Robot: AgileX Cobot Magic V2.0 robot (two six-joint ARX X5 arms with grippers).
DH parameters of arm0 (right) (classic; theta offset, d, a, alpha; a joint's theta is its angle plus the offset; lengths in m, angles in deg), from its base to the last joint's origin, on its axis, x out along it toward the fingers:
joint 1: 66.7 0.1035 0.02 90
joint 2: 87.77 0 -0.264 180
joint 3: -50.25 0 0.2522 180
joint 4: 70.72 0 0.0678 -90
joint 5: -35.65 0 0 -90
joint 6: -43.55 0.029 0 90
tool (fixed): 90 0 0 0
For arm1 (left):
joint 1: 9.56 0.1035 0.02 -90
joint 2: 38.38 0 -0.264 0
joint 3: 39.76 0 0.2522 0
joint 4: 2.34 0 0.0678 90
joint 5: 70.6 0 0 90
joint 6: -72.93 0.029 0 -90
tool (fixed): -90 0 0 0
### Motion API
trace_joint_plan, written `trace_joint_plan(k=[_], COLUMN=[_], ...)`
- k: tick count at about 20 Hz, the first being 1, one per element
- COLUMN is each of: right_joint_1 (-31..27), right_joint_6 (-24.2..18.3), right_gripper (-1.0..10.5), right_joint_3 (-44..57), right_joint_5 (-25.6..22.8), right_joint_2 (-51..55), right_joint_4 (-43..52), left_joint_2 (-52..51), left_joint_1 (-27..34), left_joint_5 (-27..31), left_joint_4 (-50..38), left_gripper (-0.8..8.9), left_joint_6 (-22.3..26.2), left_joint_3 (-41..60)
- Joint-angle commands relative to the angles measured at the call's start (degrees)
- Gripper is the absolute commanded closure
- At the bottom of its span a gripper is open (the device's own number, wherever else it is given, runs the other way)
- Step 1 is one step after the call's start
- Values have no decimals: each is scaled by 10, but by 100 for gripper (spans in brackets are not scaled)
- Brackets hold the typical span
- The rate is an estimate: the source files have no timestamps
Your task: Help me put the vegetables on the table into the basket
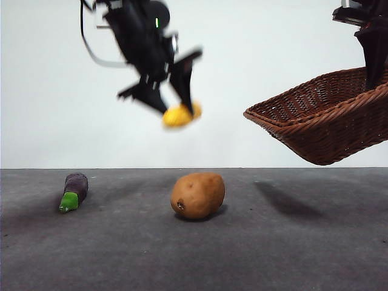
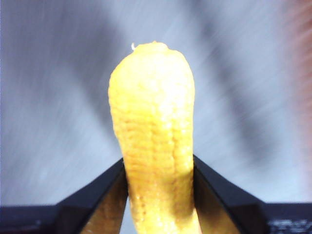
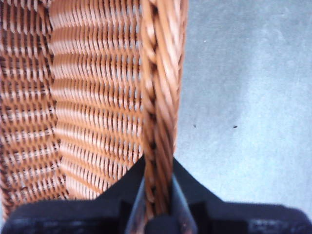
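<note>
The left pincer [image 1: 180, 108] grips the corn [image 1: 179, 114] high above the desk [image 1: 291, 242]. The right pincer [image 3: 158, 195] clamps the raised, tilted basket [image 1: 321, 118] by its rim. Eggplant [image 1: 74, 191] and potato [image 1: 197, 194] lie below.

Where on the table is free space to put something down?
The table is bare in front of the eggplant and potato, between them, and right of the potato, under the raised basket. No spot looks crowded.
</note>
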Motion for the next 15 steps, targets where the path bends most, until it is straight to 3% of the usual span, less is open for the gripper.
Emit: trace_joint_plan(k=[1,3,5,9,15], right_joint_1=[1,2,6,13,39], right_joint_6=[25,36,40,40,40], right_gripper=[955,955,955,955,955], right_joint_3=[-1,-1,-1,-1,-1], right_joint_5=[0,1,1,3,4], right_joint_2=[6,6,6,6,6], right_joint_4=[11,16,16,14,-2], left_joint_2=[-1,-1,0,2,9], left_joint_1=[-12,-31,-54,-102,-133], left_joint_5=[-70,-109,-112,-102,-40], left_joint_4=[5,-14,-25,-62,-70], left_gripper=[818,818,818,818,803], left_joint_6=[-33,-49,-59,-64,-96], left_joint_3=[-46,-66,-66,-66,-66])
